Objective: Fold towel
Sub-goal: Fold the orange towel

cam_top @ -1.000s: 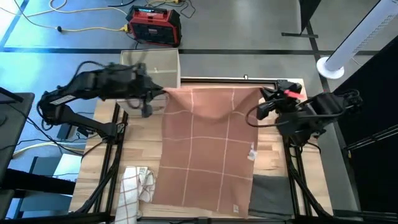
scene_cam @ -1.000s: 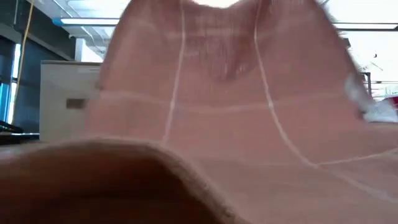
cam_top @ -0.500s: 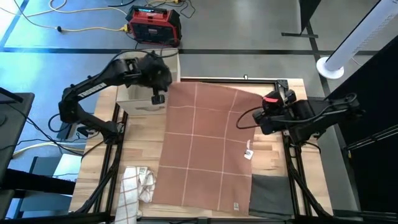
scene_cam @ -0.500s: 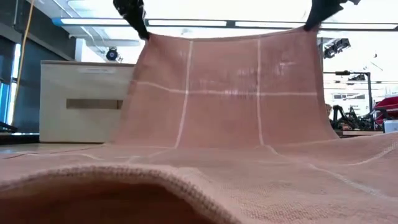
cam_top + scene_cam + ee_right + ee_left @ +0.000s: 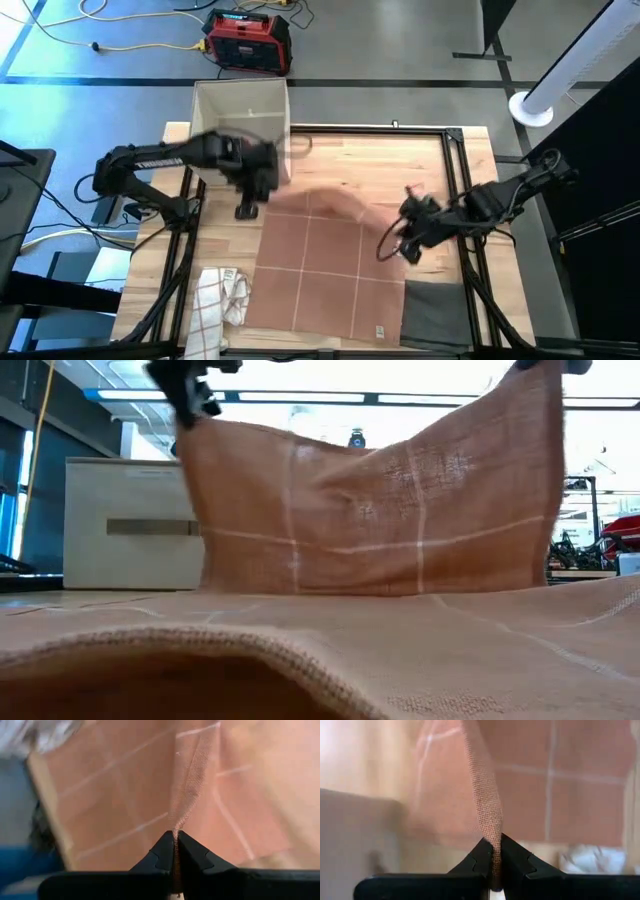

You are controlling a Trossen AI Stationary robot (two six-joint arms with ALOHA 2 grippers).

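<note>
While the wooden counter carries everything, the pink grid-lined towel covers its middle and near part, its far half raised off the surface and hanging between the two arms. At the counter's far left corner stands an open beige bin; by the near edge lie a dark grey cloth on the right and a crumpled white checked cloth on the left, both just beside the towel. The left gripper has its jaws pressed together on one far corner, the fabric rising straight out from between them; the right gripper pinches the other far corner likewise. This looks like the first fold in mid-carry: far edge being brought over toward the near edge. Next, both arms probably need to travel together, lay the held edge level on the near edge, corners matched, then let go.
</note>
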